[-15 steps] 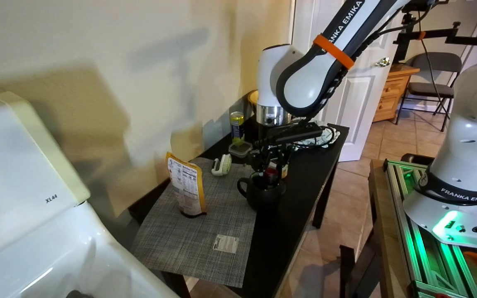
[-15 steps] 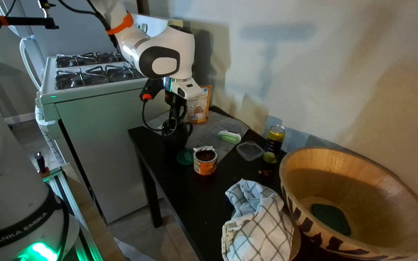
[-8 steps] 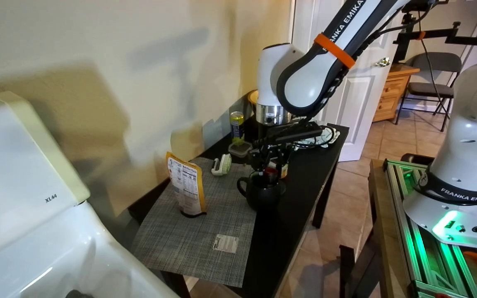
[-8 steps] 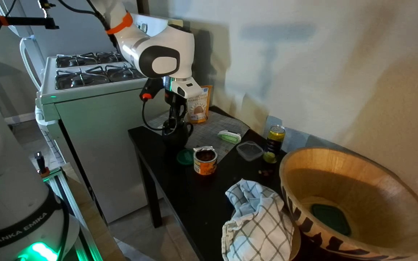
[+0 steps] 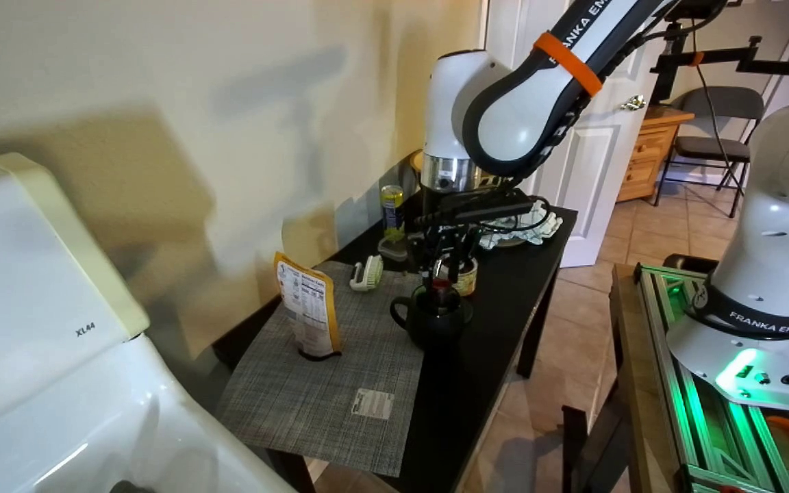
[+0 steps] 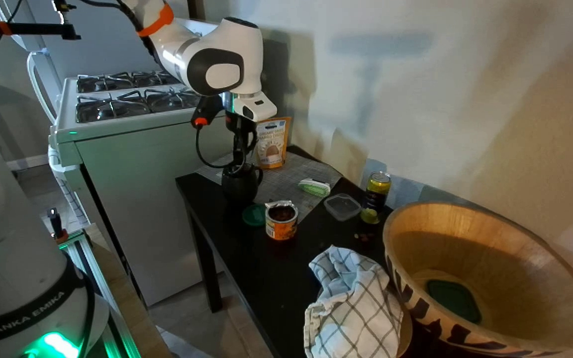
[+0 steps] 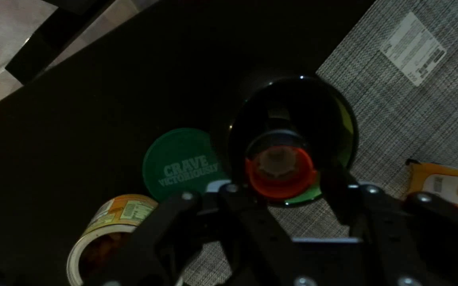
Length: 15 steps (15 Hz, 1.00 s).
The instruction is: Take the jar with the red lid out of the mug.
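Gripper (image 7: 286,180) has risen — round red-lidded jar (image 7: 280,186) inside glossy mug (image 5: 433,332).

Jar (image 7: 280,174) sits in mug (image 5: 435,330) — pouch (image 5: 309,308) on placemat (image 5: 298,404).

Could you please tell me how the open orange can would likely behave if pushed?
The orange can stands upright, so a low push would probably slide it, a high one perhaps tip it. With its top open, the dark contents might then spill. On its side, its round wall would likely let it roll.
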### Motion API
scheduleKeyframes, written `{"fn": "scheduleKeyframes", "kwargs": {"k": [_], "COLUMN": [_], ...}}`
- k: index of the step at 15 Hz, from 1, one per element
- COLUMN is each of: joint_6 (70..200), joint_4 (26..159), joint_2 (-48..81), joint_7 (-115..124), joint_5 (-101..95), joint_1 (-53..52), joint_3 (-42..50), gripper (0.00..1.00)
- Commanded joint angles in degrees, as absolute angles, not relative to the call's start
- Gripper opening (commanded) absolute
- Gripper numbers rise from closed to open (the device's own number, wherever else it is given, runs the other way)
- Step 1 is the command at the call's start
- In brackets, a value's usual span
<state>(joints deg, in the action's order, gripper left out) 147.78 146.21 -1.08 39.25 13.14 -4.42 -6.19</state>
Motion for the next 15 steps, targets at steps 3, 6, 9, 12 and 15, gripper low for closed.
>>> {"fn": "scheduleKeyframes", "kwargs": {"k": [3, 6, 9, 12, 15], "joint_6": [141.1, 137.3, 140.1, 142.8, 144.1], "joint_4": [146.1, 145.3, 145.0, 143.9, 142.3], "joint_2": [-5.6, -5.3, -3.7, -1.3, 1.7], "joint_7": [43.2, 43.3, 40.6, 40.0, 39.8], "joint_5": [8.1, 7.7, 8.8, 8.9, 8.8], "joint_1": [-4.3, -4.2, -4.1, -3.9, -4.0], "joint_3": [-6.4, -6.4, -5.9, -5.6, -5.4], "gripper": [0.28, 0.78, 0.92, 1.0, 1.0]}}
